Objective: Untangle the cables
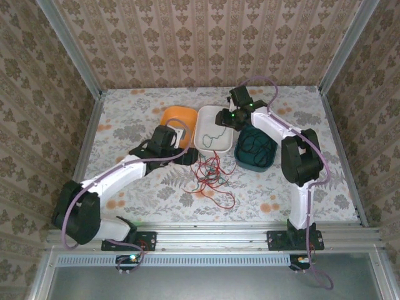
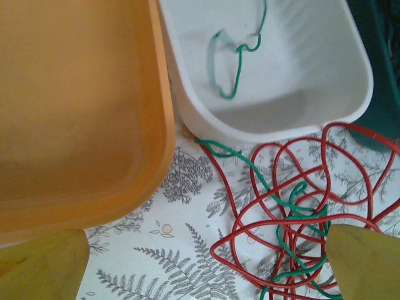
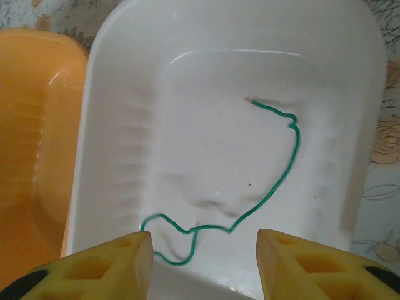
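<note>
- Your right pincer (image 3: 204,250) hangs open and empty over the white bin (image 3: 119,94), where one green cable (image 3: 275,187) lies loose.
- Your left pincer (image 2: 206,250) is also open, well above the left edge of the red-and-green tangle (image 2: 294,206) on the desk (image 2: 156,206), just in front of that bin.
- Pinch one red strand (image 2: 356,127) at an outer loop. Lift slowly, and stop if green rises with it.
- The top view adds black cable (image 1: 253,145) in the teal bin (image 1: 270,164). The left wrist view resolves the crossings.
</note>
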